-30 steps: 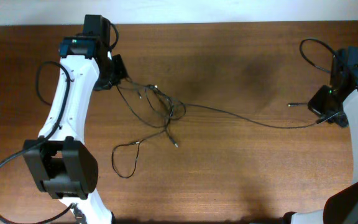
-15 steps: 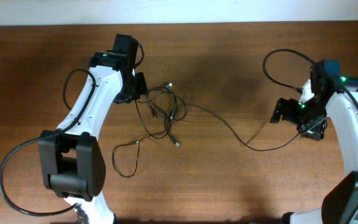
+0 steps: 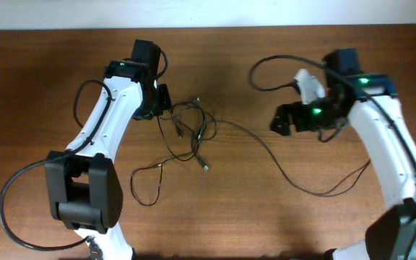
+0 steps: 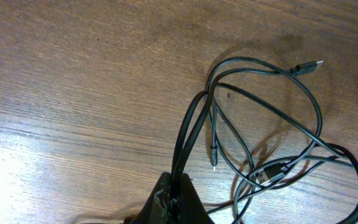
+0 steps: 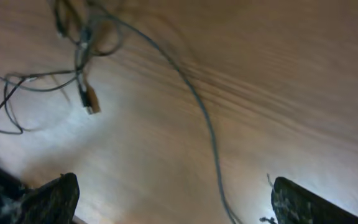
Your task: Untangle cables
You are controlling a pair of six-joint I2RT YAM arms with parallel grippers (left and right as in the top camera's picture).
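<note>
Item one: thin black cables [image 3: 190,128], knotted loops with small plugs, lying centre-left of the overhead frame on your brown wooden table [image 3: 251,224]. One long strand [image 5: 205,121] trails off to the lower right.

Item two: left gripper [image 4: 174,199], pinched tight on two strands at the knot's upper-left edge, likely anchoring it.

Item three: right gripper [image 3: 283,120], jaws spread wide and empty, above the long strand, probably placed for a fresh grab.

A brown wood-grain table [image 3: 266,217] meets a pale wall [image 3: 266,11] behind.
</note>
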